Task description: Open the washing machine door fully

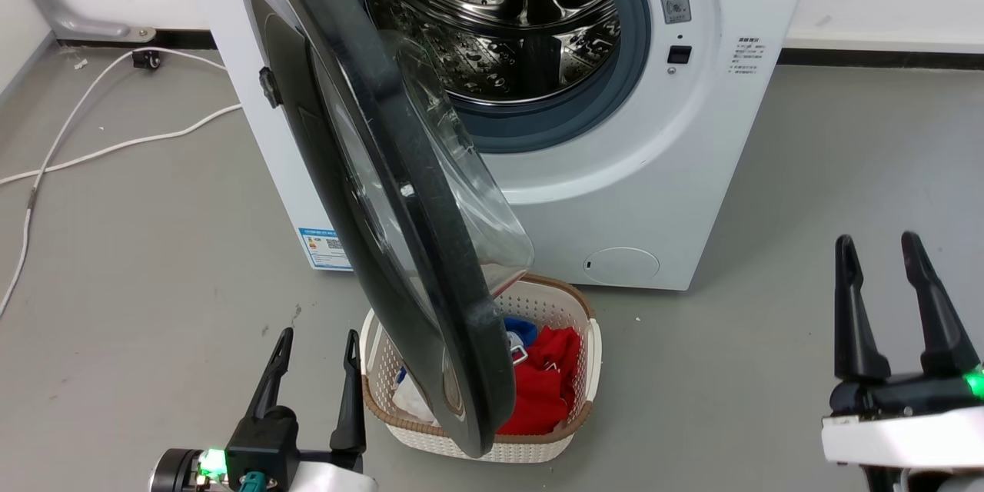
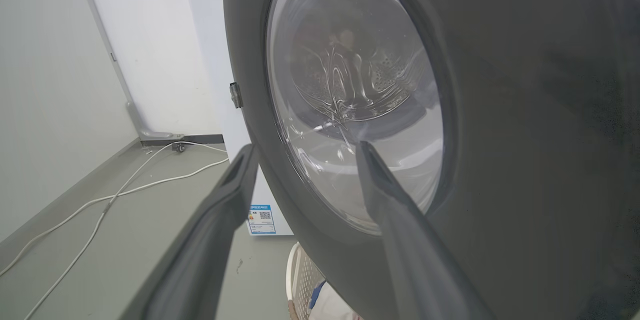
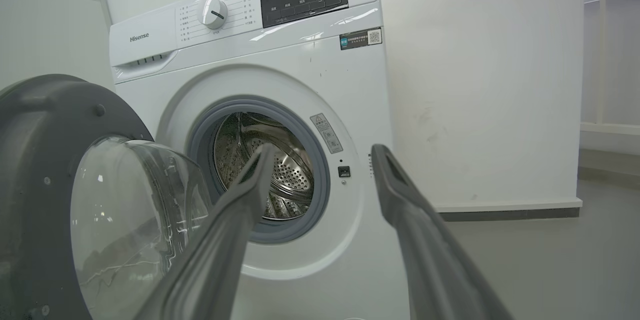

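Standing ajar, the washing machine door (image 1: 388, 192) flanks the left hand (image 1: 320, 334).

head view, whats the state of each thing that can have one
washing machine door: partly open, standing out from the front, not fully back
drum: exposed, looks empty
laundry basket: holds red and blue laundry
left gripper: jaws open, empty
right gripper: jaws open, empty

The door (image 1: 392, 138) is glossy black plastic around a bulging clear glass bowl (image 1: 477, 207). The machine (image 1: 653, 192) has a smooth white body with a slight sheen, a shiny perforated steel drum (image 1: 500, 15) and a matt grey rubber gasket (image 1: 632, 46). A white woven-look plastic basket (image 1: 538, 300) holds soft red cloth (image 1: 542, 392). The grey floor (image 1: 154, 307) is matt.
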